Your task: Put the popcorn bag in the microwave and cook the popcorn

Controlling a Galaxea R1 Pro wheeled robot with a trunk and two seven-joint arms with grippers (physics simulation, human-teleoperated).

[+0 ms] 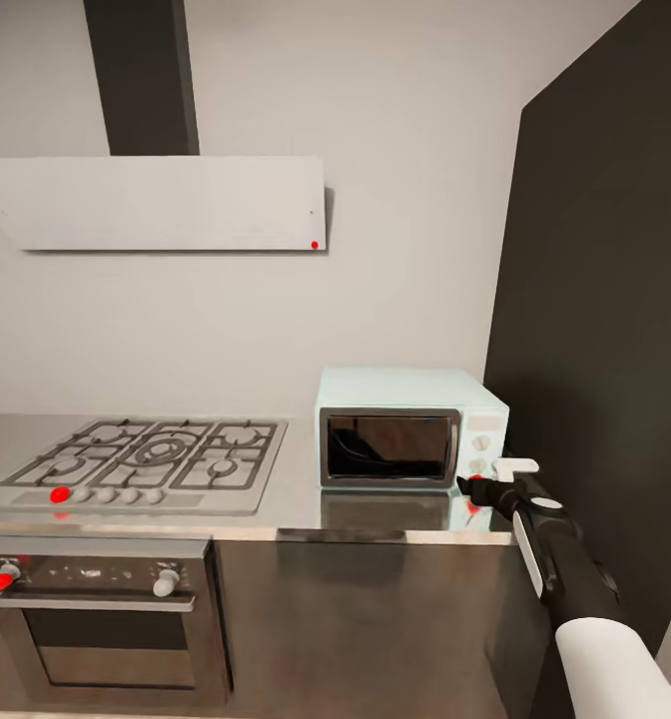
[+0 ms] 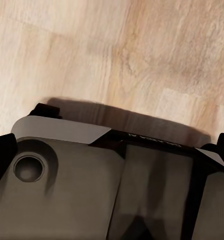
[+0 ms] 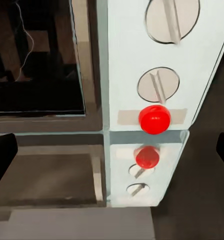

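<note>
Nearest in the head view, the right arm's white forearm runs up from the bottom right corner into a black wrist, ending at the right gripper (image 1: 472, 487), which is held just in front of the control panel at the right end of the microwave (image 1: 405, 424). Its black fingertips (image 3: 3, 155) stand wide apart at the two edges of the right wrist view with nothing between them but the panel, where a red button (image 3: 154, 119) sits below two round pale knobs (image 3: 158, 85) and is mirrored in the shiny surface beneath. That surface is the grey steel countertop (image 1: 306, 489), on which the mint-blue microwave stands with its dark glass door closed, against the back wall and beside a tall dark panel (image 1: 605, 330). Below the counter at the left is a built-in oven (image 1: 106, 619) with a red knob, and above it, to the left of the microwave, a gas hob (image 1: 146, 459) with grey grates. Farther up the wall hangs a white extractor hood (image 1: 156, 203). From the left wrist view, dark robot bodywork (image 2: 67, 190) lies over a wooden floor (image 2: 117, 50); whether the left gripper is open or closed cannot be told. No popcorn bag can be made out.
</note>
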